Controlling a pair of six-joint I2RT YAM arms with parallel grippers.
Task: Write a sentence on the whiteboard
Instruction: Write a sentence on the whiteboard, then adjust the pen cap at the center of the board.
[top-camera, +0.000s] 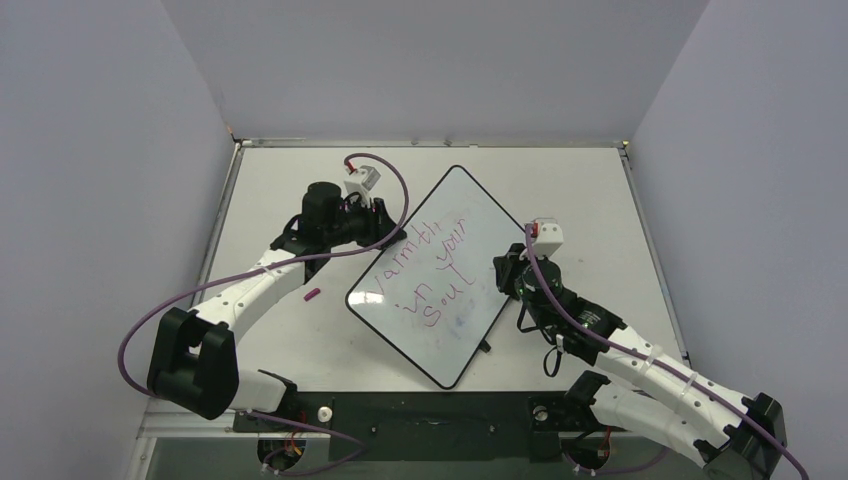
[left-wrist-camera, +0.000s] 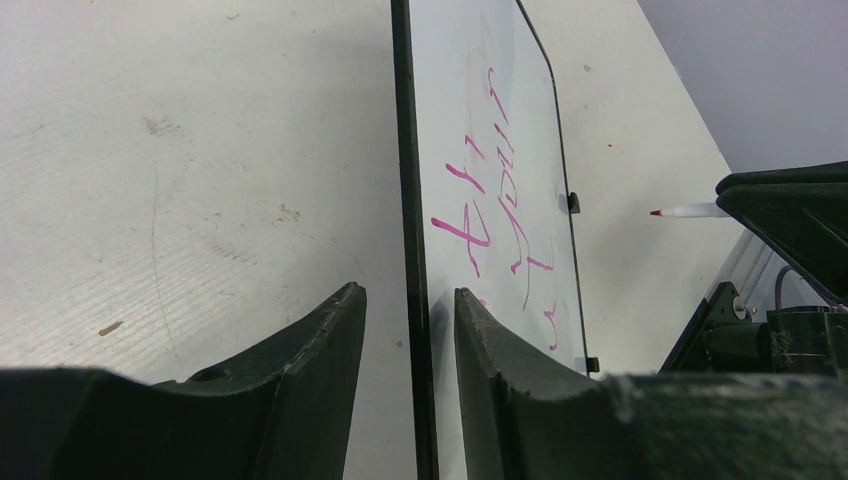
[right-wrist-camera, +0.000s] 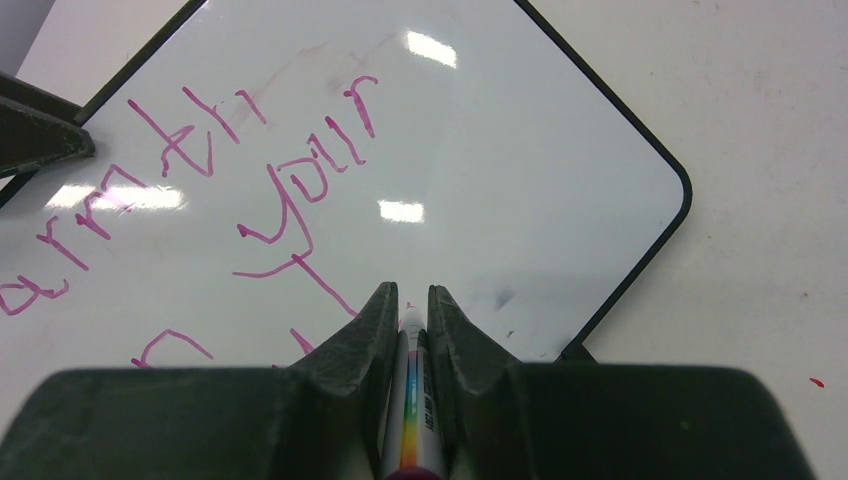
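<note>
The whiteboard (top-camera: 483, 213) lies turned like a diamond mid-table. The sentence (top-camera: 430, 272) is on it in pink, in three lines: "Warmth / in your / soul". My left gripper (top-camera: 392, 232) is open at the board's upper-left edge; in the left wrist view (left-wrist-camera: 408, 292) its fingers (left-wrist-camera: 330, 345) straddle the black rim, one over the table, one over the whiteboard (left-wrist-camera: 450, 100), with the sentence (left-wrist-camera: 500, 210) beyond. My right gripper (top-camera: 510, 270) is shut on a white marker (right-wrist-camera: 412, 400). The marker's tip is just over the whiteboard (right-wrist-camera: 520, 150), right of the sentence (right-wrist-camera: 260, 170). The marker (left-wrist-camera: 685, 211) looks lifted.
A small pink marker cap (top-camera: 312, 294) lies on the off-white table (top-camera: 290, 190) left of the board. Small black tabs stick out of the board's rim (left-wrist-camera: 573, 202). Grey walls close in the table on three sides.
</note>
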